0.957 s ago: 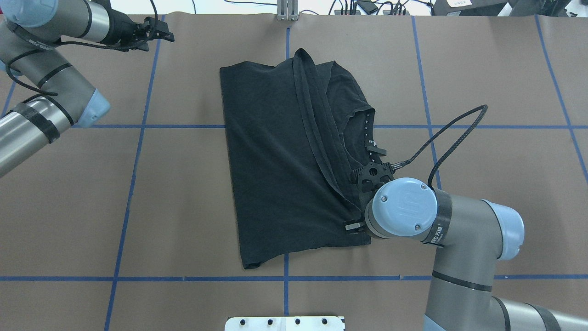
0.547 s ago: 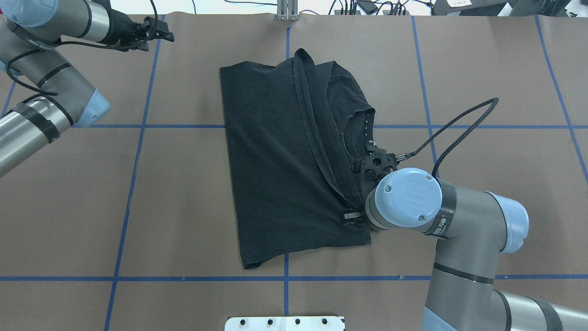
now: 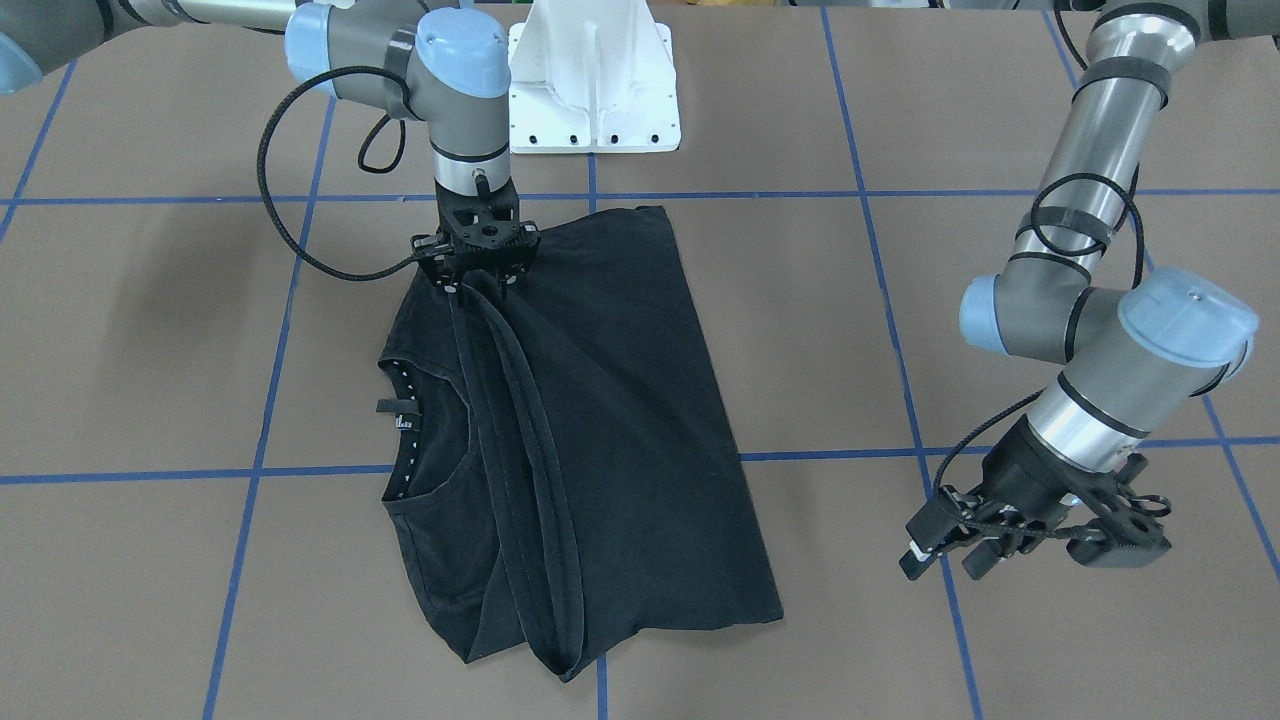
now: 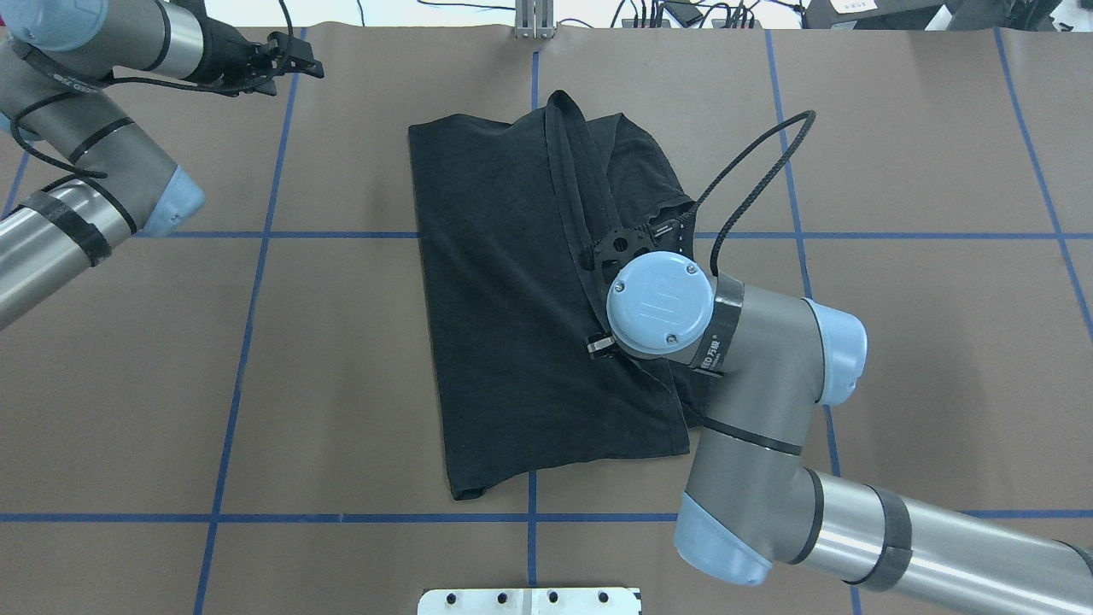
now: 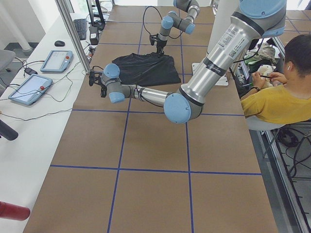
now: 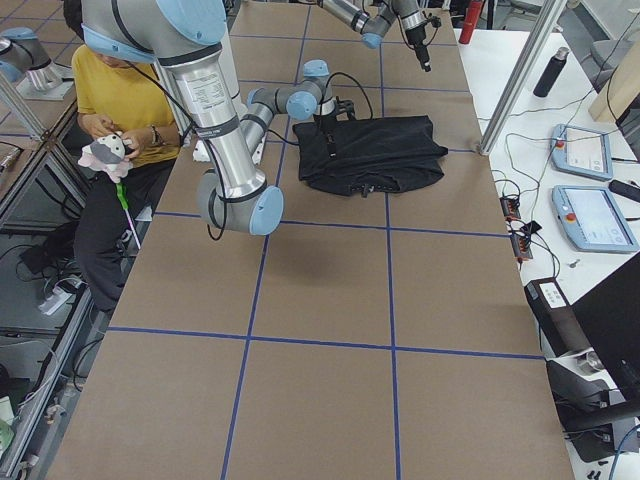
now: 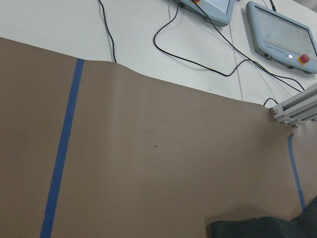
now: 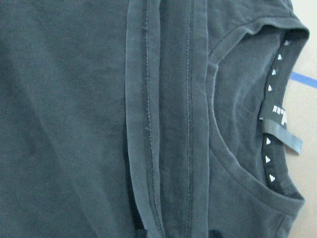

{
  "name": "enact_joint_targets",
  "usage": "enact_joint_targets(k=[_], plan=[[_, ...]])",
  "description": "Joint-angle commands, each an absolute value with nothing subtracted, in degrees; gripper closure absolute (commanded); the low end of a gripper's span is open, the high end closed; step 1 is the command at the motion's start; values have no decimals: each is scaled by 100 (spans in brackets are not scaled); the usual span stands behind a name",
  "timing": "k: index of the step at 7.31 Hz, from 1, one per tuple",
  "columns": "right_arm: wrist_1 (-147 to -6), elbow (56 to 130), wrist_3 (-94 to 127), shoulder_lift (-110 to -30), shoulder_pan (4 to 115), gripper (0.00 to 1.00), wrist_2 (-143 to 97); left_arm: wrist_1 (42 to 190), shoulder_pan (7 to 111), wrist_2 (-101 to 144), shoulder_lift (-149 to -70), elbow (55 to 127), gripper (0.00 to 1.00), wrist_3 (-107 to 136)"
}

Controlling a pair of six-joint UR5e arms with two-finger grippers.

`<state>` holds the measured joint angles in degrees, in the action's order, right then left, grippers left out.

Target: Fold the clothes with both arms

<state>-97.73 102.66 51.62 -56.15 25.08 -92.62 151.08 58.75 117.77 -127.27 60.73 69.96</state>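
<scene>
A black T-shirt (image 4: 495, 299) (image 3: 620, 420) lies part-folded on the brown table, collar and neck label (image 8: 282, 134) on the robot's right side. A doubled hem band (image 8: 148, 99) runs along the shirt's length beside the collar. My right gripper (image 3: 480, 272) (image 4: 600, 346) hangs above the shirt's near part, partly open over the end of that band. My left gripper (image 3: 940, 560) (image 4: 299, 61) is near the table's far edge, left of the shirt, open and holding nothing. Only a corner of the shirt (image 7: 257, 229) shows in the left wrist view.
The white mounting plate (image 3: 595, 90) sits at the robot's edge of the table. Blue tape lines (image 4: 256, 256) grid the brown surface. A seated person in yellow (image 5: 277, 102) is beside the robot. Control tablets (image 5: 56, 60) and cables lie on the far white bench.
My right arm has swung away from the robot and to its left, from the shirt's right edge in over the cloth, with its gripper partly open over the hem band. The left arm has stayed still.
</scene>
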Motion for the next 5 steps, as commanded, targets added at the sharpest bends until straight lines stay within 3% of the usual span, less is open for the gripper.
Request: enact_joint_targets(k=[1, 2, 3, 5], plan=[[-9738, 9601, 4606, -5162, 2532, 60, -9237, 15108, 5862, 11769, -12727, 6073, 10, 6996], [-9738, 9363, 4571, -5107, 2496, 60, -9246, 15108, 5862, 11769, -12718, 6073, 10, 6996], [-9747, 9404, 4475, -5098, 2479, 53, -9281, 15108, 5862, 11769, -12726, 6073, 10, 6996], [-9747, 9413, 4474, -5098, 2400, 52, -9246, 15108, 5862, 11769, -12718, 6065, 10, 6987]])
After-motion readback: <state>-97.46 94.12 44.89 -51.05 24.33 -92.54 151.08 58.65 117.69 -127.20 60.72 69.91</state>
